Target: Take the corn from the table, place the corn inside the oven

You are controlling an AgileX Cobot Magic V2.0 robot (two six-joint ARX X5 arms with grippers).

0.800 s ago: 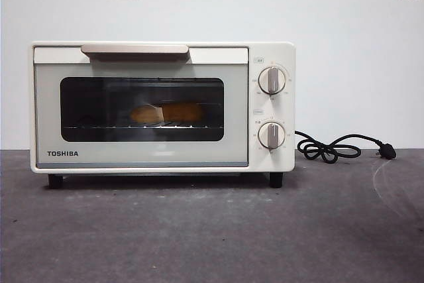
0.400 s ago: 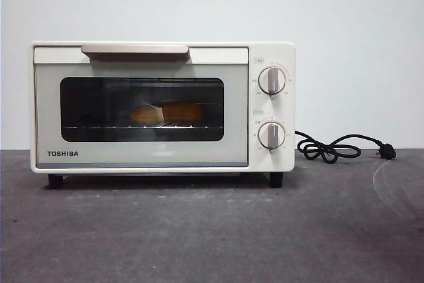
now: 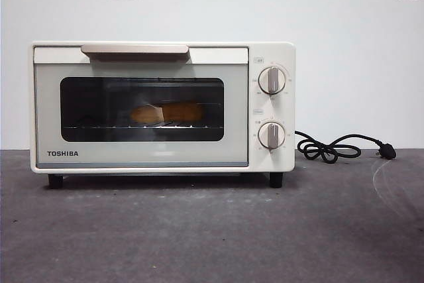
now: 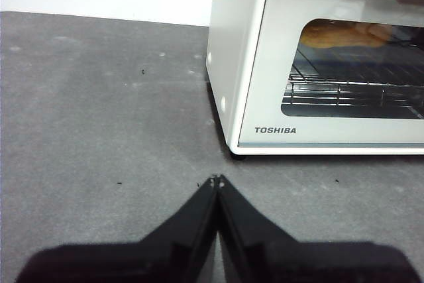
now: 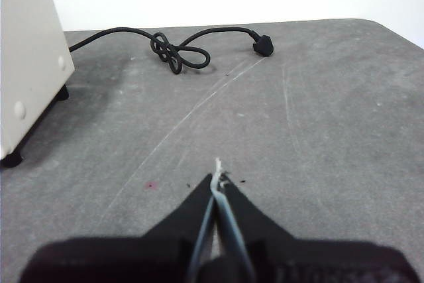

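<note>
The corn (image 3: 167, 112) is seen lying on the wire rack (image 4: 351, 87) inside the Toshiba toaster oven (image 3: 162, 107), behind the dark glass door (image 3: 142, 109), which is shut. The oven is stood on the dark grey counter (image 3: 212, 230), with its black cord (image 3: 334, 148) coiled on the counter beside it near the two knobs (image 3: 271, 80). The left gripper (image 4: 216, 180) is held over the counter near the oven's front corner, its jaws pressed together. The right gripper (image 5: 217, 180) is held over the counter on the cord's side, well apart from the oven, its jaws likewise pressed together.
</note>
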